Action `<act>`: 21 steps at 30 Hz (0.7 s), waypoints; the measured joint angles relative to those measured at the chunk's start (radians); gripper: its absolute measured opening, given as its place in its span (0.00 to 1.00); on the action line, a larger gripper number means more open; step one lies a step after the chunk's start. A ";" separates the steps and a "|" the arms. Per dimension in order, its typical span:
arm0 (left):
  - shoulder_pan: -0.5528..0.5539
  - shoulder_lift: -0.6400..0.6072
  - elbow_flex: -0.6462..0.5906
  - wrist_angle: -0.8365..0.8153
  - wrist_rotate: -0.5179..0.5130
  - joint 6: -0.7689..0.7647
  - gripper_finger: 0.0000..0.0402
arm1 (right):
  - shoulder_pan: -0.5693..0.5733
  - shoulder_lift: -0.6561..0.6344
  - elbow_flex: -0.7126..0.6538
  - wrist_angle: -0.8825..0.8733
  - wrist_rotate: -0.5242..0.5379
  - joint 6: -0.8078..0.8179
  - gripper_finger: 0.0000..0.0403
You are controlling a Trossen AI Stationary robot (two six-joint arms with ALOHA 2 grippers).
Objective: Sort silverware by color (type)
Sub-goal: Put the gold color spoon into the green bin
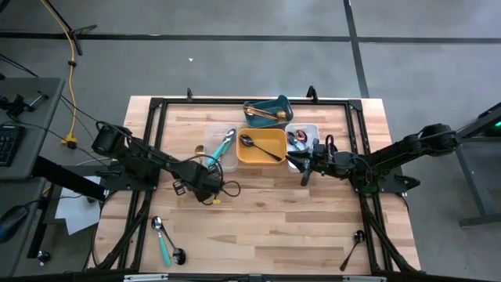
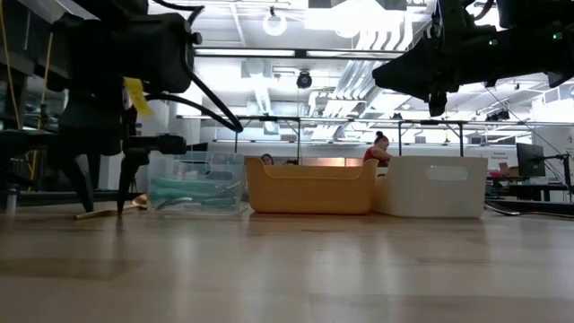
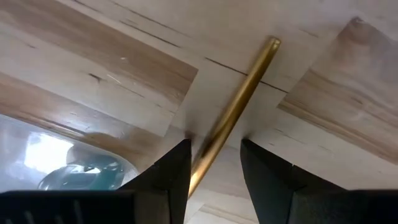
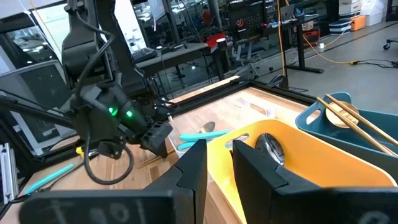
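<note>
While the bench lies flat under it, the left end effector straddles a gold utensil, fingers parted and gripping nothing; closing off-centre could skid the slim handle sideways from between them.

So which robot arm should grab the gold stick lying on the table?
The left one, probably. The left gripper already has its open fingers on either side of the gold utensil, beside the clear tray. The right gripper is across the table, by the yellow tray.
</note>
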 joint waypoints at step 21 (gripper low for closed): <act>-0.054 0.005 0.005 -0.039 0.032 -0.275 0.01 | 0.000 0.000 0.000 0.000 0.000 0.000 0.18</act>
